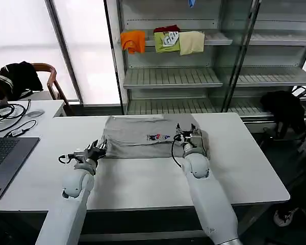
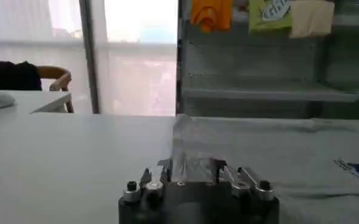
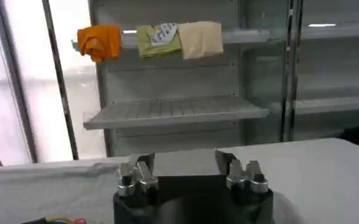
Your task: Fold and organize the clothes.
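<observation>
A light grey T-shirt (image 1: 137, 137) lies partly folded at the back middle of the white table (image 1: 143, 184), its small multicoloured print (image 1: 158, 137) facing up. My left gripper (image 1: 99, 151) rests low at the shirt's near left corner. Its jaws stand open, and a raised edge of the shirt (image 2: 277, 152) sits between the fingers (image 2: 163, 168) of the left gripper (image 2: 190, 165). My right gripper (image 1: 188, 133) hovers over the shirt's right side, beside the print. In the right wrist view the right gripper (image 3: 185, 159) is open with nothing between its fingers, and the shirt (image 3: 45, 189) lies beneath.
A laptop (image 1: 5, 153) and cables (image 1: 7, 109) are on the desk at the left. The shelf behind holds orange (image 1: 132, 41), green (image 1: 167, 42) and cream (image 1: 192, 42) folded garments. Black garments hang on a chair (image 1: 18, 76) and at the right (image 1: 283, 109).
</observation>
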